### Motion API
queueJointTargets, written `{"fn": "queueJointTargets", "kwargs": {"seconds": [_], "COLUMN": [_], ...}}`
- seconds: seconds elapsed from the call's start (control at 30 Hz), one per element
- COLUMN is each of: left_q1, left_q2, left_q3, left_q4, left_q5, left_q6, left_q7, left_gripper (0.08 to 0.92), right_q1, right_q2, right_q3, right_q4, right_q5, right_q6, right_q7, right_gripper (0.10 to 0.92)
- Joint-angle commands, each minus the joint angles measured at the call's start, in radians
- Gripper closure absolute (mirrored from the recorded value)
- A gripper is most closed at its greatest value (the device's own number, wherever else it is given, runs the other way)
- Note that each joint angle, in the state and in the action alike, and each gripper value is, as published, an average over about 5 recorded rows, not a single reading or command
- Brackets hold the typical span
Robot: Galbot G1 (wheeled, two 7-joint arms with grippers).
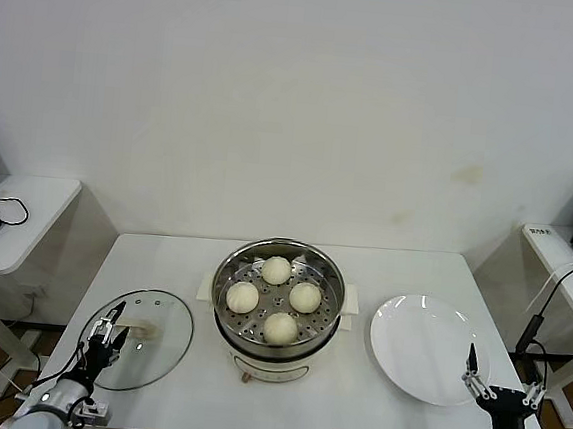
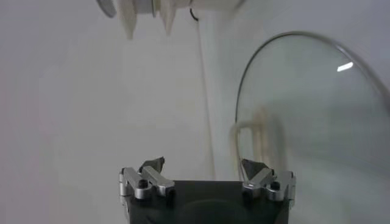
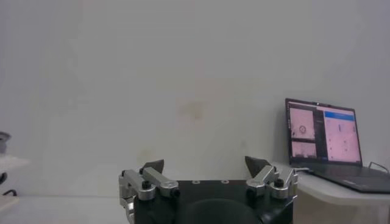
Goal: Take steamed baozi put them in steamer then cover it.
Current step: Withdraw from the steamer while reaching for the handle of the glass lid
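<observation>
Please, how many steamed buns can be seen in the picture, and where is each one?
4, all in the steamer: one bun at the back, one on the robot's left, one on its right, one at the front. None seems hidden; the plate holds none.

- We see four steamed baozi (image 1: 274, 298), pale and round, sitting apart inside the steamer (image 1: 275, 319), a shiny perforated basket on a white pot base at the table's centre.
- We find the cover (image 1: 150, 338), clear glass, lying flat left of the steamer.
</observation>
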Motion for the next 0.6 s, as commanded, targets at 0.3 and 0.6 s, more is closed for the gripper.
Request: {"fn": "queueJointTargets", "kwargs": {"seconds": [0.3,0.6], "left_q1": [-0.170,-0.179], "left_q2": [-0.007,-0.014], "left_q3": [0.060,0.055], "left_q4": [0.151,0.196], "left_q5": [0.011,0.009], "left_q6": [-0.008,-0.030], "left_q7": [-0.009,-0.027], "left_gripper": [0.177,0.259], "right_q1": [-0.019,-0.018], "right_q2": [0.010,0.005], "right_q3": [0.002,0.002], "right_q4": [0.006,0.007], "right_q5": [-0.013,-0.011], "right_q6": [0.005,0.004], "right_q7": [-0.002,-0.005], "right_gripper": [0.203,0.203]}}
